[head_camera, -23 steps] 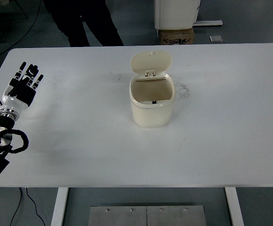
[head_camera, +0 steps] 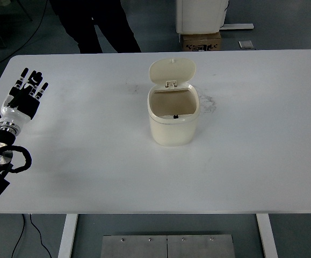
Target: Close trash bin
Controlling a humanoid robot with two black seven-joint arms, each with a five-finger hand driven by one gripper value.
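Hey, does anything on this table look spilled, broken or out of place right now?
Nothing is spilled or broken. The trash bin stands upright with its lid flipped open. Faint grey smudges mark the table beside it. The left robot hand hovers open, far left.

Bright, even overhead light falls on the white rectangular table [head_camera: 91, 161], which shows no harsh glare. The cream plastic trash bin [head_camera: 172, 115] casts only a faint, soft shadow. Focus is sharp throughout; the table's far edge perhaps bows slightly.
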